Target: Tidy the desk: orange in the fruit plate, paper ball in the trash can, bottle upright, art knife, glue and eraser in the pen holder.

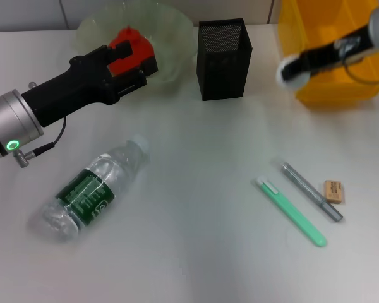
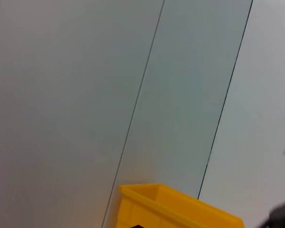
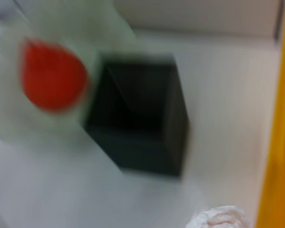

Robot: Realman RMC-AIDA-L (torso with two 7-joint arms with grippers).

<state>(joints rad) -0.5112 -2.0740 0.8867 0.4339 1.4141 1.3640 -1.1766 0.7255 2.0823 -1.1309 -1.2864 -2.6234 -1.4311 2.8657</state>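
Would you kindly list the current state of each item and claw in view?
orange: in the fruit plate, left claw above it
paper ball: held by right claw beside the trash can
bottle: lying on its side
pen holder: upright
eraser: on the desk

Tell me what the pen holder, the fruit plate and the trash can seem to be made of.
Pen holder: black metal mesh, going by its fine perforated walls. Fruit plate: translucent pale-green glass, possibly plastic, with a wavy rim. Trash can: bright yellow plastic, smooth and opaque.
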